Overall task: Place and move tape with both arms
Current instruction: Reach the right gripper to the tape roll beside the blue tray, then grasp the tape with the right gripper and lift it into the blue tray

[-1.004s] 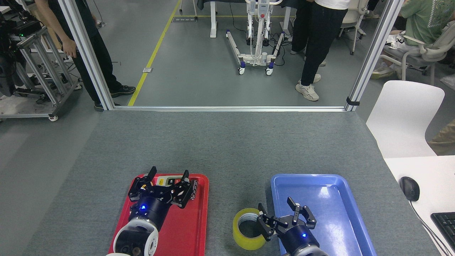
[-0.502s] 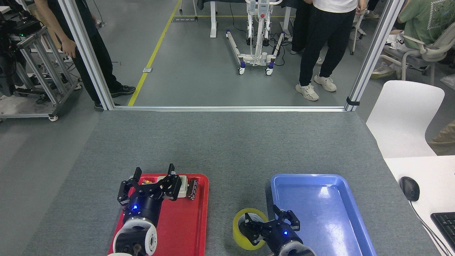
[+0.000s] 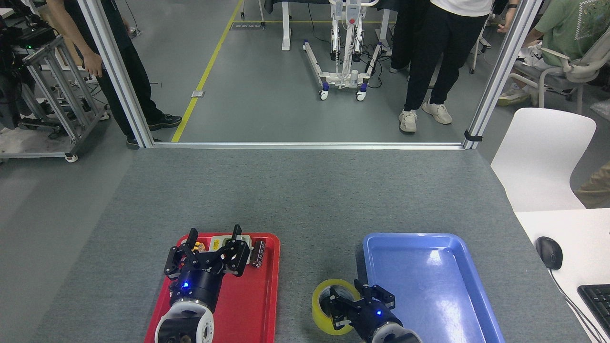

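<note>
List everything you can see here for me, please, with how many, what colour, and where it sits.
Tape roll: one, yellowish, on the grey mat between the trays.
Red tray: one, near left, holding a few small items at its far end.
Blue tray: one, near right, nothing visible in it.
Grey mat: one, covering the work surface.
White chair: one, right of the mat.
Mouse: one, black, on the white desk at far right.
Keyboard: one, black, corner only, at the right edge.
Wheeled stand: one, white, on the floor beyond.
People: at least three, beyond the frame, partly seen.
Left claw: black, open, above the red tray.
Right claw: black, fingers at the tape roll's hole.
</note>
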Motion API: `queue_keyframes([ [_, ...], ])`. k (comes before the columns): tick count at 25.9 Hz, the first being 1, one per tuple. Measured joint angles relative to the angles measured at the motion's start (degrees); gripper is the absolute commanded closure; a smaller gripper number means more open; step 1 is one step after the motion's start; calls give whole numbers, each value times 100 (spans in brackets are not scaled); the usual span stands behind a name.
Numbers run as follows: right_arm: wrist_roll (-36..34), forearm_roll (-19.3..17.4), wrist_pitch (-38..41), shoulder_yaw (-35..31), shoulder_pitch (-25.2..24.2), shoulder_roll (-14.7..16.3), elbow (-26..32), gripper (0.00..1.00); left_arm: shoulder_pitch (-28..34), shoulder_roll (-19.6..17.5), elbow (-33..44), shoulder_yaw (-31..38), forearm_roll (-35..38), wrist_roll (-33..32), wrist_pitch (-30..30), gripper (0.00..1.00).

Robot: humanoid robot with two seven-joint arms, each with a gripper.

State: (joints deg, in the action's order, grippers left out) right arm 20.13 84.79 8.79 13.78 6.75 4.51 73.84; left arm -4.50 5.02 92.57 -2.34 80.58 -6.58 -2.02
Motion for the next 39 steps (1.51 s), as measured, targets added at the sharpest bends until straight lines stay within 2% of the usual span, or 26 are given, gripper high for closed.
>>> queue_keyframes([
  [1, 48, 4, 43, 0, 2, 9, 2, 96, 49, 8, 7, -7, -2, 1, 6, 1],
  [3, 157, 13, 122, -2, 4, 21, 4, 100, 100, 13, 18, -14, -5, 10, 23, 1],
  [10, 325, 2, 268, -23, 3, 56, 94, 100, 153, 24, 37, -29, -7, 17, 35, 1],
  [17, 339, -41, 314, -219, -23, 82, 655, 100, 161, 25, 34, -38, -8, 17, 35, 1],
  [27, 735, -266, 734, -1438, -432, 353, 1575, 100, 161, 26, 27, -44, -14, 17, 47, 1],
  [33, 1143, -301, 542, -2161, -778, 524, 1751, 100, 159, 26, 10, -47, -16, 17, 105, 1],
  [39, 1393, -304, 104, -2323, -830, 700, 1514, 100, 146, 27, -1, -47, -16, 10, 122, 1],
])
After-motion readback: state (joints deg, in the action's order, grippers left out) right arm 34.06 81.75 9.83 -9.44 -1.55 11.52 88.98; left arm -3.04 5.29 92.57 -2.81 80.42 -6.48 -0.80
